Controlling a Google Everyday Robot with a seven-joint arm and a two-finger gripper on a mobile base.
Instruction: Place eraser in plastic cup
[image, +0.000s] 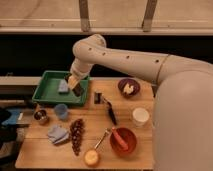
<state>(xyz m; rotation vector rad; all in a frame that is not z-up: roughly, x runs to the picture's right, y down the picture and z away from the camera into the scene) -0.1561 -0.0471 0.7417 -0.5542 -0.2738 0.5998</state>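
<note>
The eraser (98, 97), a flat black block, lies on the wooden table just right of the green tray (47, 92). The plastic cup (61, 111), small and light blue, stands upright in front of the tray, with nothing visible inside it. My gripper (76, 87) hangs from the white arm over the tray's right edge, left of the eraser and behind and to the right of the cup. It is closed on a dark block, its tip pointing down.
A grey-blue block (63, 86) lies in the tray. On the table are a metal cup (40, 116), a black-handled utensil (111, 112), a white cup (140, 116), a purple bowl (129, 87), a red bowl (123, 139), grapes (76, 135), a blue cloth (57, 134) and an orange (91, 157).
</note>
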